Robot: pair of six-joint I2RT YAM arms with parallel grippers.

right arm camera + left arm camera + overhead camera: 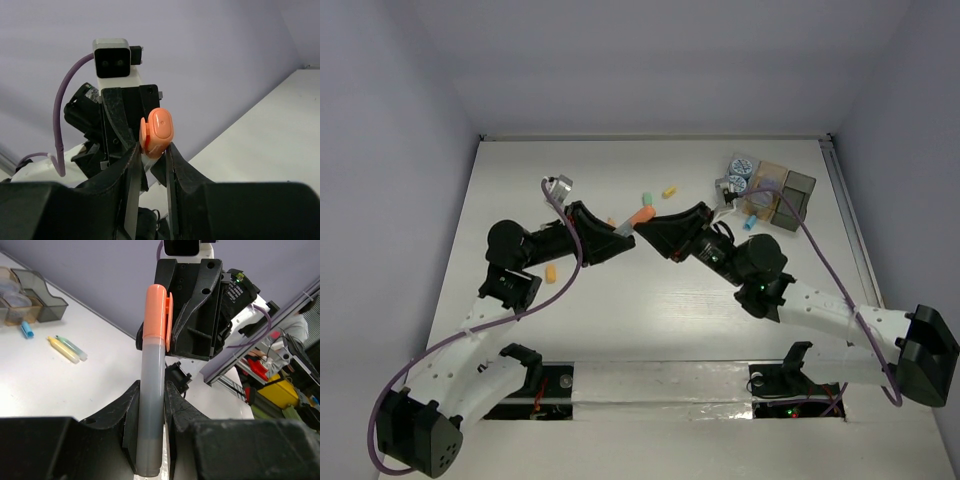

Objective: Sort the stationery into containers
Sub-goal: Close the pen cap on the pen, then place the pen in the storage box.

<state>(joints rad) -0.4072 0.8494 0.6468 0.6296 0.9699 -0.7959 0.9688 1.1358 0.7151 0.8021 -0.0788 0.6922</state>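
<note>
The orange-capped marker (638, 217) hangs above mid-counter (620, 330), well left of the containers (798, 186); the left gripper (150, 405) clamps its grey barrel, and the right gripper (152, 155) pinches narrowly on its cap

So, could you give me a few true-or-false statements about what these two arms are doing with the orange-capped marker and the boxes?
1. The left pincer grips a marker with an orange cap. True.
2. The marker lies loose, out of both pincers. False: it is held up in the air, its cap at the fingertips of the right pincer.
3. An amber box and a grey box stand side by side. True.
4. Every small coloured piece is already boxed. False: a yellow piece and a green piece lie loose on the table.
</note>
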